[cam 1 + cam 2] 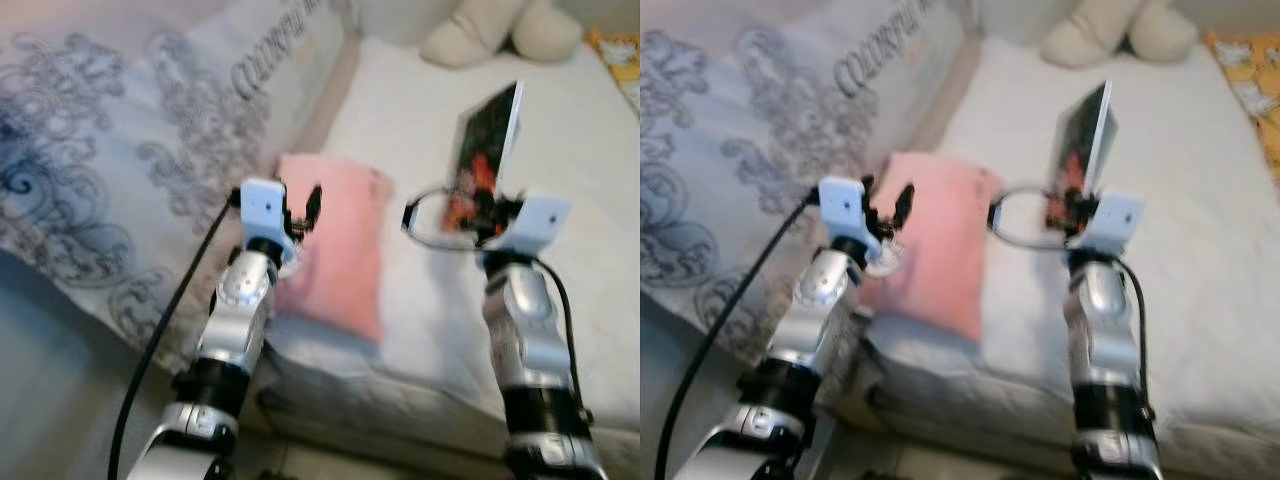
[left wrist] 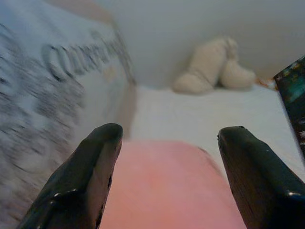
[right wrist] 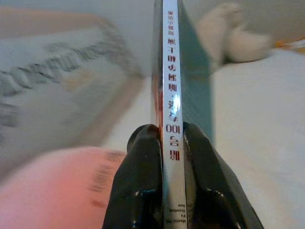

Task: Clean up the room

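Note:
My right gripper [image 1: 478,210] is shut on a thin book [image 1: 485,150] with a dark, red-flecked cover, held upright above the white bed [image 1: 600,220]. In the right wrist view the book's white spine [image 3: 172,95] with red characters is pinched between the two black fingers [image 3: 143,191]. My left gripper [image 1: 303,210] stands open over the near end of a pink pillow [image 1: 345,250] on the bed. The left wrist view has the pink pillow [image 2: 167,191] between its spread fingers [image 2: 90,176], with nothing held.
A patterned grey-white cover [image 1: 110,170] with printed lettering hangs over the headboard on the left. A cream plush toy [image 1: 500,30] rests at the bed's far end, and something yellow [image 1: 622,60] sits at the far right edge. The mattress's front edge [image 1: 400,400] is near my arms.

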### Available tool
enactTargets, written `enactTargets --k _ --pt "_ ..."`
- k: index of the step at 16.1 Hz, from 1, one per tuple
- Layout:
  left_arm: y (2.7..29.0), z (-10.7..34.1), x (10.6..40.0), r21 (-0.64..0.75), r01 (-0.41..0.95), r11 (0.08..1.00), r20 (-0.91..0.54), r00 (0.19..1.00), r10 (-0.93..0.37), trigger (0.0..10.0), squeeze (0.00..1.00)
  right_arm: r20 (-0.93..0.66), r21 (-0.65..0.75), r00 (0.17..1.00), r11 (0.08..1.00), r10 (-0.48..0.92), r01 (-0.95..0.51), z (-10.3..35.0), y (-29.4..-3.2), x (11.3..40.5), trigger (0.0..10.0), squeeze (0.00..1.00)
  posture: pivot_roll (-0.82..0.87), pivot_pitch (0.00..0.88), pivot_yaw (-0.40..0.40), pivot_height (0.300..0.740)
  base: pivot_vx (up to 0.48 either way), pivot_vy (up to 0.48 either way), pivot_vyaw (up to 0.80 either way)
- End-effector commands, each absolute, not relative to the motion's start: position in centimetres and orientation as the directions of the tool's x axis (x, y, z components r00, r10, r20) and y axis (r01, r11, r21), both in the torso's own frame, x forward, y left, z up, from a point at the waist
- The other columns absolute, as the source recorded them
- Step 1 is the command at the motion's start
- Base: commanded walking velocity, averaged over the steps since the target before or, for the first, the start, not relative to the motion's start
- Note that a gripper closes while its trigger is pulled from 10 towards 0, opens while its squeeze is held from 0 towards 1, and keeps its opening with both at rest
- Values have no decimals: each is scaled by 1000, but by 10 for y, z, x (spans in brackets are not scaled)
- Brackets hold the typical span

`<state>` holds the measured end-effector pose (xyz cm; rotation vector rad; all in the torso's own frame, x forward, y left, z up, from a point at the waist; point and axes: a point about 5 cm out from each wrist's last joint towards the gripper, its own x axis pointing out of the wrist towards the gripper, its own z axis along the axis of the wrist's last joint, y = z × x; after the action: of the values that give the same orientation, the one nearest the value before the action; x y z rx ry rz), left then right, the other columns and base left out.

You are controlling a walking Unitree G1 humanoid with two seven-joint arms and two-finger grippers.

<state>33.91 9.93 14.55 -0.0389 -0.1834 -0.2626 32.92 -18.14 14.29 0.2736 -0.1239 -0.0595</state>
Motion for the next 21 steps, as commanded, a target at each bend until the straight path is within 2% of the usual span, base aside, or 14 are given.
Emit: enactTargets --k 1,2,3,5,6,8,10,12,14,15,17,21 --pt "105 153 340 8 252 968 210 946 -248 10000 0 65 389 996 921 -59 30 138 -180 334 0 0 -137 0 113 740 0 0 0" --pt "103 160 339 67 270 960 232 932 -279 10000 0 -51 545 996 834 -71 87 122 -190 338 0 0 -129 0 121 740 0 0 0" --pt "101 165 338 59 298 953 248 920 -304 10000 0 -127 669 990 731 -62 132 108 -198 340 0 0 -122 0 127 740 0 0 0" --pt "96 170 338 37 345 938 247 906 -343 10000 0 -280 735 959 654 49 181 68 -203 333 0 0 -107 0 140 740 0 0 0" --pt "94 172 338 19 357 934 244 904 -350 10000 0 -349 701 931 690 110 181 46 -205 324 0 0 -104 0 149 740 0 0 0" --pt "89 173 337 3 380 925 235 899 -370 10000 0 -457 612 882 760 116 218 25 -213 311 0 0 -96 0 157 740 0 0 0" --pt "80 174 334 -14 419 908 227 885 -406 10000 0 -549 459 832 859 74 226 16 -230 303 0 0 -94 0 161 740 0 0 0" --pt "75 175 331 -18 432 902 229 880 -416 10000 0 -553 377 832 904 44 203 22 -240 306 0 0 -90 0 158 740 0 0 0" --pt "74 173 329 -30 436 899 223 880 -419 10000 0 -540 156 840 976 -46 154 35 -257 313 0 0 -92 0 153 740 0 0 0" --pt "74 173 329 -32 434 900 222 881 -417 10000 0 -534 113 842 982 -69 153 37 -259 314 0 0 -91 0 140 740 0 0 0" --pt "77 173 329 -30 425 905 221 886 -409 10000 0 -519 88 848 980 -108 179 37 -260 315 0 0 -91 0 136 740 0 0 0" --pt "77 175 330 -24 431 902 224 881 -415 10000 0 -518 147 848 965 -112 217 27 -243 314 0 0 -93 0 150 740 0 0 0"
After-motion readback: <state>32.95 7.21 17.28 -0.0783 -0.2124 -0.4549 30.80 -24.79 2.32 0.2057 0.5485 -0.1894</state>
